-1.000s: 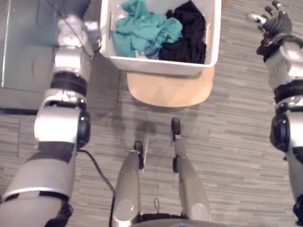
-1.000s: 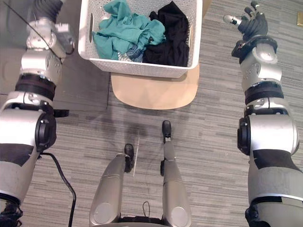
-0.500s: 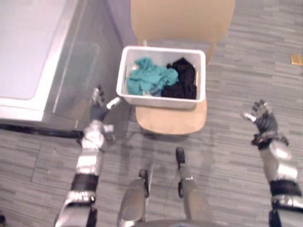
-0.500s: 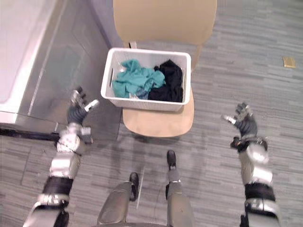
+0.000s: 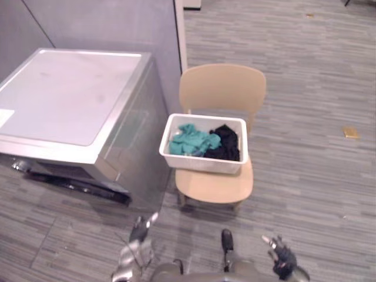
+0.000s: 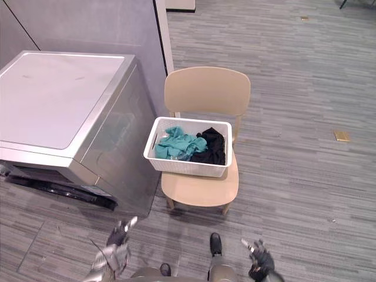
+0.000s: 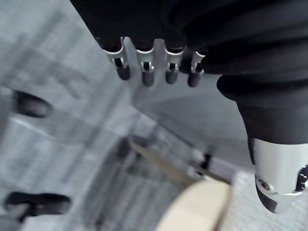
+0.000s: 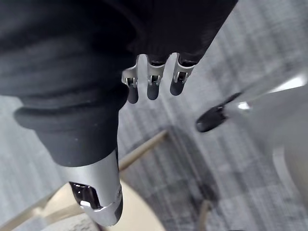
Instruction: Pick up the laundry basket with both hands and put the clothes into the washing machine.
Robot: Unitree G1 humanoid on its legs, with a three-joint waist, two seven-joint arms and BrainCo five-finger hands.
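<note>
My left hand [image 5: 138, 230] and right hand [image 5: 281, 255] hang low, fingers spread, empty; pickup not yet begun, I judge, so both must reach forward to the laundry basket [image 5: 202, 163] on the chair [image 5: 222, 88] beside the washing machine [image 5: 64, 100].

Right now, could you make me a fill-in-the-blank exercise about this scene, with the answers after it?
1. The white laundry basket stands on a wooden ____.
2. The clothes in it are teal and ____.
3. The washing machine stands to the basket's ____, in front of the robot.
4. The left robot hand and the right robot hand are open and hold ____.
Missing words: chair; black; left; nothing.
</note>
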